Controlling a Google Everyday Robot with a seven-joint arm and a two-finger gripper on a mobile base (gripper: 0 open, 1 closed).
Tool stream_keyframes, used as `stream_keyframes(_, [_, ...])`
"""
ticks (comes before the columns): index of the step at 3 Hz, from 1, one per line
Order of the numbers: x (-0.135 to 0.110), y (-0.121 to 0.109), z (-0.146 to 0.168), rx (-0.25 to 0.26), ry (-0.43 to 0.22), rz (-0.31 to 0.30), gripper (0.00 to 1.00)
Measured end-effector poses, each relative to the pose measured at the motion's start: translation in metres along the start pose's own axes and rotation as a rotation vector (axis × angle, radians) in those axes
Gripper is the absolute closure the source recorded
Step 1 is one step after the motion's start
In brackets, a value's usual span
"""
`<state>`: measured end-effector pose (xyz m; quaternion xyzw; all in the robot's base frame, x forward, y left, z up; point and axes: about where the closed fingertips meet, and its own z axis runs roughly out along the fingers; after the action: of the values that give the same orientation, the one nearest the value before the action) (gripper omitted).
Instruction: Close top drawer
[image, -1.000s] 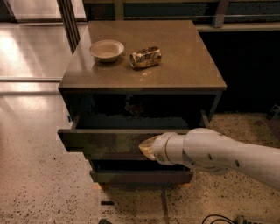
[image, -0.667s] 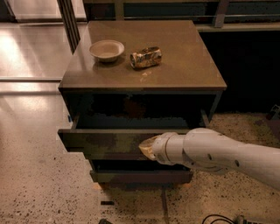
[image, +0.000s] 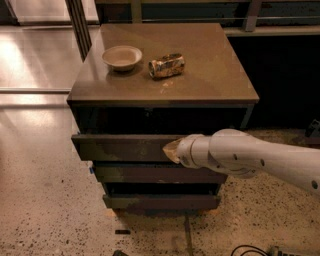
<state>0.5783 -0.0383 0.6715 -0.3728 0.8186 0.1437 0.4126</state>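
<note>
The top drawer (image: 120, 147) of a dark cabinet (image: 210, 75) stands a little way out, with its flat dark front just ahead of the cabinet face. Its inside is in shadow under the cabinet top. My gripper (image: 171, 150), a tan tip on the white arm (image: 250, 157), is against the right half of the drawer front. The arm reaches in from the right and hides the right end of the drawer.
A pale bowl (image: 122, 56) and a crushed can (image: 166, 65) lie on the cabinet top. Two lower drawer fronts (image: 150, 174) (image: 160, 201) stick out slightly below. The floor is speckled, with a cable (image: 250, 249) at the bottom right. A dark railing stands behind.
The top drawer front has moved back toward the cabinet, so less of its inside shows. My gripper and arm have moved in with it.
</note>
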Motion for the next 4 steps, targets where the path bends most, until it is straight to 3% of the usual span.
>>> stream_keyframes(1, [0.000, 0.000, 0.000, 0.000, 0.000, 0.000, 1.00])
stream_keyframes(4, [-0.019, -0.046, 0.020, 0.130, 0.014, -0.043, 1.00])
